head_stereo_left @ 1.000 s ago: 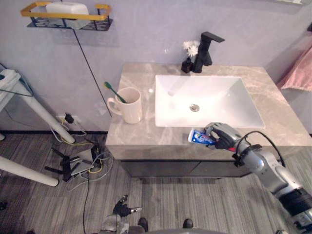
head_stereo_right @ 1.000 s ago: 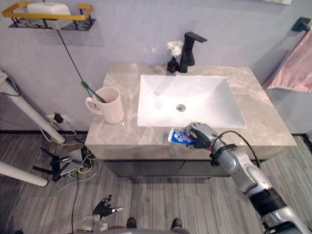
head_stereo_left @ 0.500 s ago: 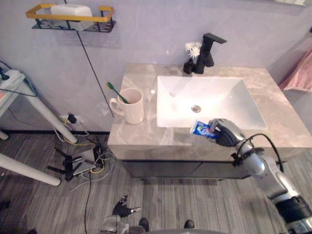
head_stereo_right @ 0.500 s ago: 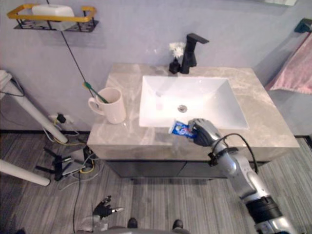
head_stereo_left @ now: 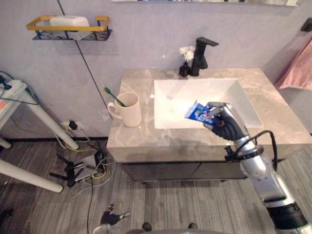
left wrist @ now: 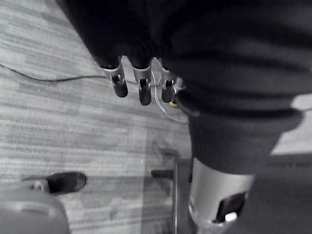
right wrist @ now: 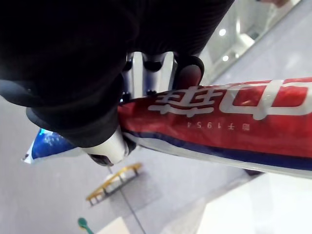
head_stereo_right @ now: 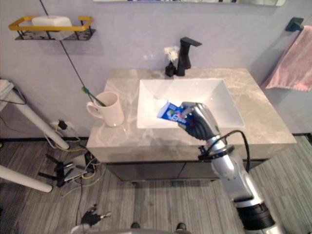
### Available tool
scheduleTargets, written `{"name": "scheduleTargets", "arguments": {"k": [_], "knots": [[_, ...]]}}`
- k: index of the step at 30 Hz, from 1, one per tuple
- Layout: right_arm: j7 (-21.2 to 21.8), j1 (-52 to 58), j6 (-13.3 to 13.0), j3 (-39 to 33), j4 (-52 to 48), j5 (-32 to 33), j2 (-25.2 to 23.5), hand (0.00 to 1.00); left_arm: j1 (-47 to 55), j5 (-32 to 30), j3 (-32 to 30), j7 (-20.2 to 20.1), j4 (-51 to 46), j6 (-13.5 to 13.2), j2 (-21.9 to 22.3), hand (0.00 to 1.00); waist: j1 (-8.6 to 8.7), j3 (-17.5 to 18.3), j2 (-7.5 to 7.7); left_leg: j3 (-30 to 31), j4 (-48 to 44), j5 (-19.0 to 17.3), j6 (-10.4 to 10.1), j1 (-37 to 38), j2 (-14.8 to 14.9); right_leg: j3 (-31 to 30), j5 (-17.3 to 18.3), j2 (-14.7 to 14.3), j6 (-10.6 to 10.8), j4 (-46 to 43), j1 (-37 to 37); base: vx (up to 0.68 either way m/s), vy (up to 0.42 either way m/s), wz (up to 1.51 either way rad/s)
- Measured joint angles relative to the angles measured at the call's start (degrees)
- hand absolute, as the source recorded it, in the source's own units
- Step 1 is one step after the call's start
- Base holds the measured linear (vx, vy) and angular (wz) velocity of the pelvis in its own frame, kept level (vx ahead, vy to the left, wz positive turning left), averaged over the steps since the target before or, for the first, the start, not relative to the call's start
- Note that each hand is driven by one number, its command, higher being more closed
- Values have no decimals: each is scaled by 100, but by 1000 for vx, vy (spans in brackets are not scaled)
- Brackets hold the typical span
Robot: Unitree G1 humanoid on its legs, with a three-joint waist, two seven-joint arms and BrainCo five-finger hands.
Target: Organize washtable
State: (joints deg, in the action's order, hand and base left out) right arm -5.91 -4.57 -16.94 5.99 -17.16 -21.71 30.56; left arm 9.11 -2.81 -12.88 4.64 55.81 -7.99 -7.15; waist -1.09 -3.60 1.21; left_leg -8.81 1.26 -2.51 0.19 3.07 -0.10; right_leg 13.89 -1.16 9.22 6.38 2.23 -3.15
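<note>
At the upper left of the head view, a black wire wall shelf with a yellow rail [head_stereo_left: 68,28] carries a white block. At the bottom, left of centre, the left hand [left wrist: 140,84] hangs over the grey wood-look floor [left wrist: 58,126]; its own wrist view shows its fingers straight, loose and holding nothing.

A cream ceramic mug [head_stereo_left: 128,110] stands on the left part of the grey marble counter [head_stereo_left: 146,142], and a green toothbrush [head_stereo_left: 113,95] leans out of it towards the left. Right of the mug is the white rectangular sink [head_stereo_left: 214,92], sunk into the counter. At the sink's back edge stands a black tap [head_stereo_left: 201,54], and just left of it a small black vase of white flowers [head_stereo_left: 185,57].

Right of centre, the red, white and blue toothpaste tube [head_stereo_left: 198,112] is raised off the counter. Its blue end points to the left across the front of the sink. The right hand [head_stereo_left: 225,124] holds it, with the fingers [right wrist: 188,78] and thumb wrapped round the tube's middle. A pink towel [head_stereo_left: 296,69] hangs at the right edge.
</note>
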Motion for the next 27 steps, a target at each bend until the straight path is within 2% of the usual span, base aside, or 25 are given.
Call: {"name": "scheduleTargets", "arguments": {"k": [2,4,6,7,13,15,20,24,27], "knots": [[-40,1,-66,129,-16,98,-3,100,201,11,-247,129,-444,-4,-154,0,-26,65,-20,4,1,1,-2,-3,6,3,1,-6,0,12,0,0,0,0],[-38,9,-73,201,-16,112,-3,100,275,72,-562,208,-1074,-10,-285,0,-134,87,-40,6,1,4,-6,-4,3,11,2,-4,0,14,-10,-2,-2,2],[-31,15,-71,230,-16,199,-17,100,300,115,-884,338,-1927,-35,-381,0,-202,112,-49,42,1,15,-20,-20,-3,33,2,2,0,6,-13,0,0,7],[-19,33,-72,257,-18,296,-50,100,329,117,-1028,405,-2511,-88,-454,0,-295,158,-48,50,1,16,-22,-23,-4,42,3,3,-1,6,-13,0,0,8],[17,50,-60,298,-26,467,-351,100,353,504,-1226,820,-5398,-336,-396,0,-377,274,-52,187,-7,25,-13,12,-41,208,18,40,-11,6,-131,-9,-5,13],[77,51,-43,307,-25,547,-413,100,317,741,-1120,889,-6242,-472,-275,0,-414,275,-55,207,-6,25,-13,68,-69,227,43,69,3,-1,-196,-22,-2,8],[131,53,1,420,-27,563,-627,100,297,1315,-265,898,-8151,-854,-200,0,-440,308,-95,337,-5,43,14,144,-105,337,62,102,3,-14,-346,-35,-9,13],[240,49,17,550,-43,585,-725,100,284,1758,377,658,-8651,-958,-179,0,-445,359,-161,365,33,88,5,168,-106,350,69,100,5,-17,-365,-45,-24,5],[244,43,148,569,-43,689,-776,100,153,2263,926,391,-8678,-975,-79,0,-437,362,-166,385,99,150,-1,198,-93,359,68,83,5,-26,-365,-65,-35,2]]}}
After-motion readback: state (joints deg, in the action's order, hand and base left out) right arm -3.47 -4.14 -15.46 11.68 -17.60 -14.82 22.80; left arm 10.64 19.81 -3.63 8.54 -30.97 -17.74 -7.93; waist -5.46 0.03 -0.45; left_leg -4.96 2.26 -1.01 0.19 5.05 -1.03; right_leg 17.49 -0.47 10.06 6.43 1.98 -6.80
